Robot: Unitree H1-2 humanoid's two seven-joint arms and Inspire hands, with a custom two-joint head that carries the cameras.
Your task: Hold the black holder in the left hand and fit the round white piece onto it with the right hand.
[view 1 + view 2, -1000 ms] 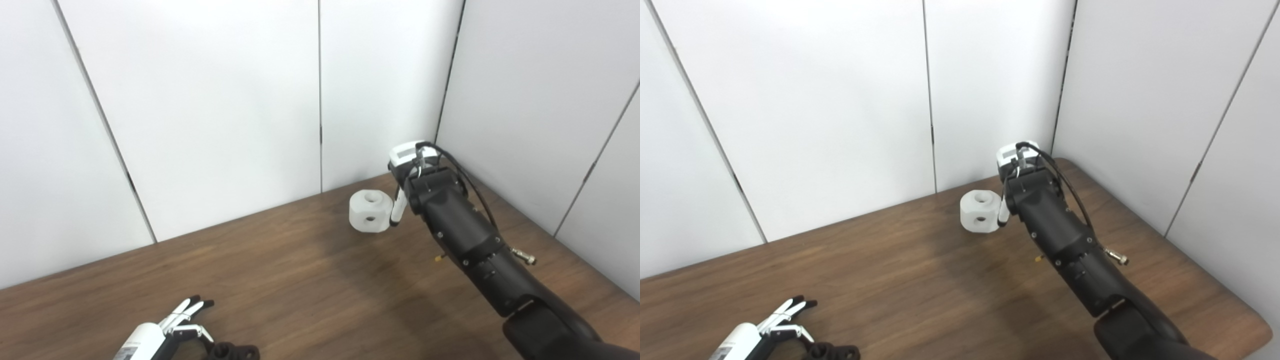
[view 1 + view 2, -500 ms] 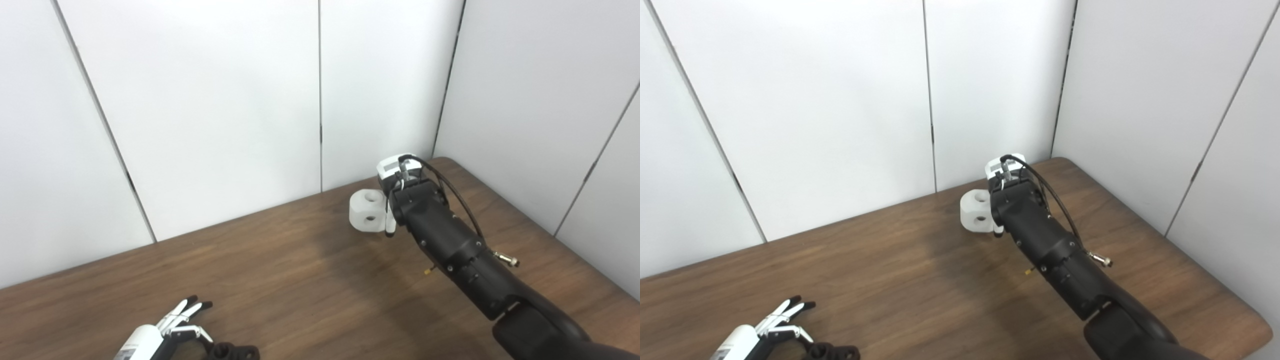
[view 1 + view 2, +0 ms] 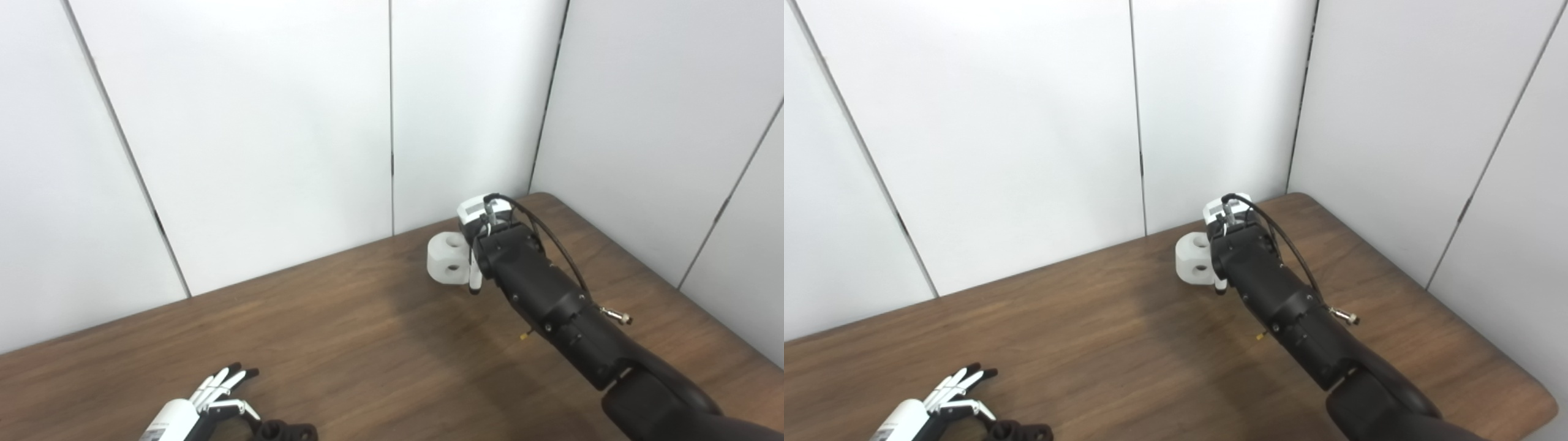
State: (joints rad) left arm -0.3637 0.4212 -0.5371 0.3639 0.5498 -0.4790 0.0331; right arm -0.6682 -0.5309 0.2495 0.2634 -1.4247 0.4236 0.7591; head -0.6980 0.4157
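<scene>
my right hand (image 3: 476, 242) reaches to the far side of the desk (image 3: 367, 343), touching the round white piece (image 3: 446, 260) just to its left; i cannot tell if its fingers grip it. my left hand (image 3: 220, 395) rests low with fingers apart, the black holder (image 3: 286, 431) just right of it.

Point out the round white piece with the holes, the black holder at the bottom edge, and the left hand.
Round white plastic piece (image 3: 445, 264): left eye view, its front face beside the side hole.
Black holder (image 3: 1020, 432): right eye view, its ringed top.
Left hand (image 3: 217, 392): left eye view, base of its fingers.

white piece (image 3: 446, 262) far right, holder (image 3: 286, 431) near left
</scene>
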